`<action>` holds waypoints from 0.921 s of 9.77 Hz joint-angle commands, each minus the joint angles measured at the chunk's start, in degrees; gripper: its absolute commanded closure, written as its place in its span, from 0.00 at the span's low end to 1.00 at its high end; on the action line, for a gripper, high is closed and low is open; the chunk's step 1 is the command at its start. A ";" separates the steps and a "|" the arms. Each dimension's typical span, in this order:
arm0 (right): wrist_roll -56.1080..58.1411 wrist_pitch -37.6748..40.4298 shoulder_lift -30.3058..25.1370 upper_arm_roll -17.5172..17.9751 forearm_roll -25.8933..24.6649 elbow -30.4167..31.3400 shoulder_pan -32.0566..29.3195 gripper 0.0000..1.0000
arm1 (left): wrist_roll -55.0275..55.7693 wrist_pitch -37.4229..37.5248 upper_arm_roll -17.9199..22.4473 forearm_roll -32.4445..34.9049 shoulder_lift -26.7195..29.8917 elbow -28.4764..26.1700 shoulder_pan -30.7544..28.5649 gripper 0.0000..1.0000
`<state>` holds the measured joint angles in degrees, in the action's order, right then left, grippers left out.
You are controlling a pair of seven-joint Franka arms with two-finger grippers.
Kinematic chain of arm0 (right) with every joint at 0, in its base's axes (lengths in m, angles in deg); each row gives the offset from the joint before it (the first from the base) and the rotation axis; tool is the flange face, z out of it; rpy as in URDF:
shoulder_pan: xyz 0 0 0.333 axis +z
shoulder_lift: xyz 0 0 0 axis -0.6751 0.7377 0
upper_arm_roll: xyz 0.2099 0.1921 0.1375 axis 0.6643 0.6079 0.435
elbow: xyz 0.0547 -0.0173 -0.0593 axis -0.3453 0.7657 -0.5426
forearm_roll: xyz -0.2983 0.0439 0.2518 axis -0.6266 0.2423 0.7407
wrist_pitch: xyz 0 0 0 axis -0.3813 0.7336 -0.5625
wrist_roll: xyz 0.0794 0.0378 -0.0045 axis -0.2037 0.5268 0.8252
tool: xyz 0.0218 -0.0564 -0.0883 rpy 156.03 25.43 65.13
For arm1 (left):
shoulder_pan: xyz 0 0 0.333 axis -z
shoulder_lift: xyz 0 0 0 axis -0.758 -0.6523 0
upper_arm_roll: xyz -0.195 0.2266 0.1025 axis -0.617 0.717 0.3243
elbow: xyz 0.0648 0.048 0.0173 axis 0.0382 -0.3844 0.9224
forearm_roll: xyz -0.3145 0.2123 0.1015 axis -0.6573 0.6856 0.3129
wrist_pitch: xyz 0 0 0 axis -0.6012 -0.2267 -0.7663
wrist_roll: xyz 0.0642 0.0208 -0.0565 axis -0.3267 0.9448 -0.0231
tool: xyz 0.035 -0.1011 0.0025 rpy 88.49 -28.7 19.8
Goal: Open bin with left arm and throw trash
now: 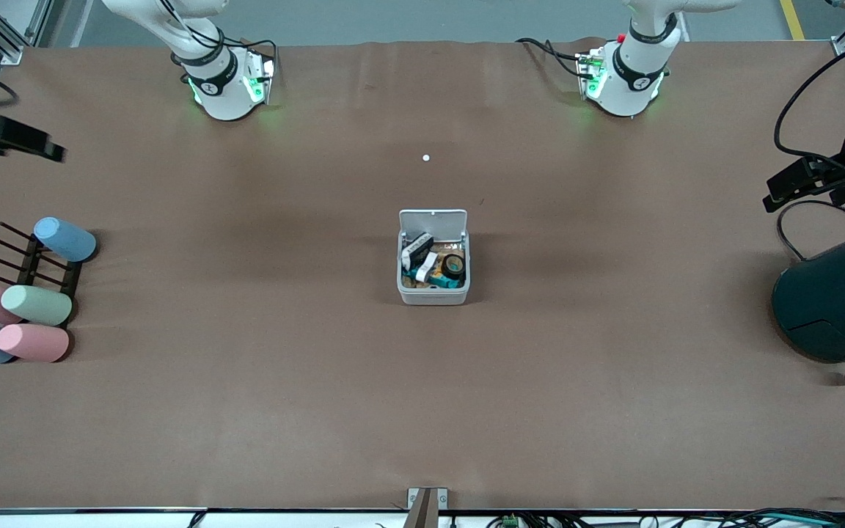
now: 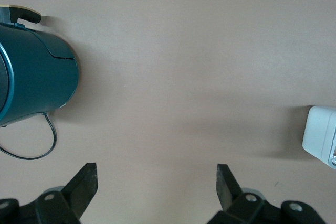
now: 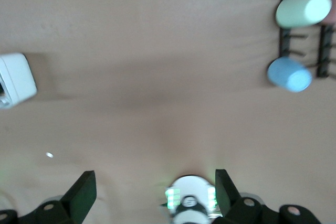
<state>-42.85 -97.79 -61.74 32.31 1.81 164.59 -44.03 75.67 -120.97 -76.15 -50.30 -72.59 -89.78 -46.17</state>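
The left hand [image 2: 156,187] hangs high over the counter [image 1: 261,411] at the left arm's end, its two dark fingers [image 2: 84,184] spread wide with nothing between them. Under it lies bare brown surface, with the large dark teal cylinder [image 2: 34,74] standing upright just off one finger and a corner of the bin [image 2: 320,137] showing well apart from the other.

The right hand [image 3: 155,190] hangs over the right arm's end of the counter, fingers [image 3: 81,192] likewise parted and empty. Its view takes in its own arm's base [image 3: 190,200], a tiny white dot [image 3: 49,155], the bin's corner and the rack of pastel cylinders [image 3: 302,11].

The bin [image 1: 433,293] stands in the middle of the counter, between the two ends and well apart from both hands. Its white lid [image 1: 433,220] is swung up and leans back on the edge farther from the front camera than the bin's opening. Inside the bin lie the black-and-white little box [image 1: 416,249], the small black tape roll [image 1: 455,262] and a pale strip [image 1: 427,265] that may be the rubber band, on top of some teal and brown scraps. The white dot lies farther from the front camera than the bin. The pastel cylinders [image 1: 35,304] lie well away from the bin, toward the right arm's end.
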 commanded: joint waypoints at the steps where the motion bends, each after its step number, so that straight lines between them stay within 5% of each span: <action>1: 3.69 -0.71 -1.33 1.84 -4.00 1.72 0.77 0.01 | 0.21 1.17 0.19 -0.42 -0.24 1.36 0.05 0.00; 4: 3.08 -1.59 -0.11 1.75 -4.44 -4.24 3.48 0.01 | 0.21 1.17 0.19 -0.50 -0.24 1.36 -0.04 0.00; 9: 3.08 -3.26 0.08 1.49 -6.47 -1.28 6.05 0.01 | -0.67 1.17 0.28 -0.42 -0.42 1.36 -0.04 0.00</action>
<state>-40.29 -100.50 -61.29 33.86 -4.33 161.74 -37.63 75.55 -120.97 -76.13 -50.30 -72.60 -89.76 -46.24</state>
